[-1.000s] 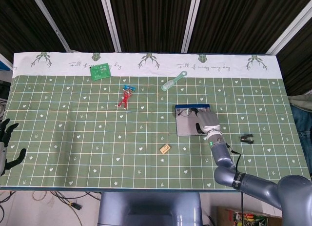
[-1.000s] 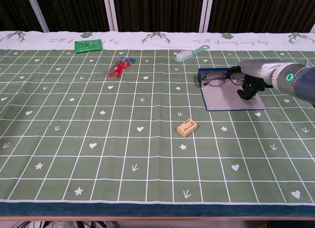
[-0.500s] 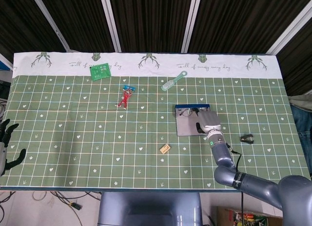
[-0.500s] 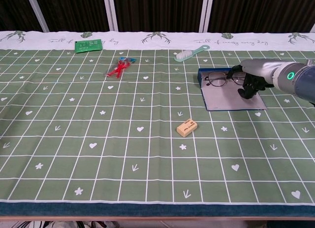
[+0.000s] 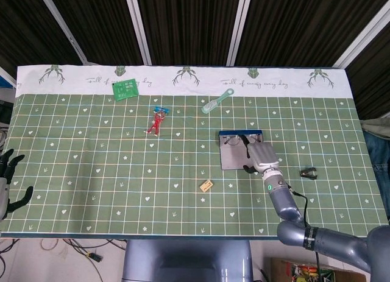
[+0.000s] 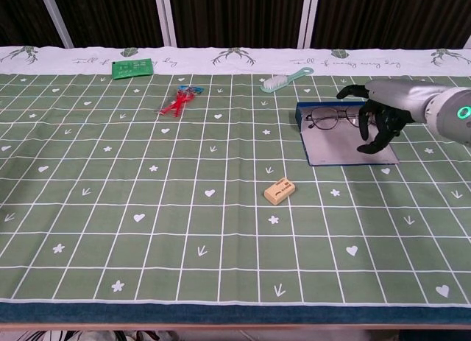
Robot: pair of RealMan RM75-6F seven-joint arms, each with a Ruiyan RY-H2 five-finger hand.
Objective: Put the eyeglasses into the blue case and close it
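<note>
The eyeglasses (image 6: pixel 331 120) lie across the far part of the open blue case (image 6: pixel 342 151), which is flat on the green cloth. In the head view the eyeglasses (image 5: pixel 235 141) show at the far end of the case (image 5: pixel 231 160), partly hidden by my hand. My right hand (image 6: pixel 380 111) hovers over the case's right side with its fingers spread and pointing left, holding nothing. The right hand (image 5: pixel 262 155) covers the case's right edge from above. My left hand (image 5: pixel 7 181) stays at the table's far left edge, fingers apart and empty.
A tan eraser (image 6: pixel 280 191) lies in front of the case. A pale green brush (image 6: pixel 283 79) is behind it. Red and blue clips (image 6: pixel 179 100) and a green board (image 6: pixel 132 67) sit at the back left. A black clip (image 5: pixel 309 172) lies right of the case.
My right hand has let go of the eyeglasses, opened its fingers and lifted slightly to the right. The eyeglasses now rest in the case. The left hand has not moved.
</note>
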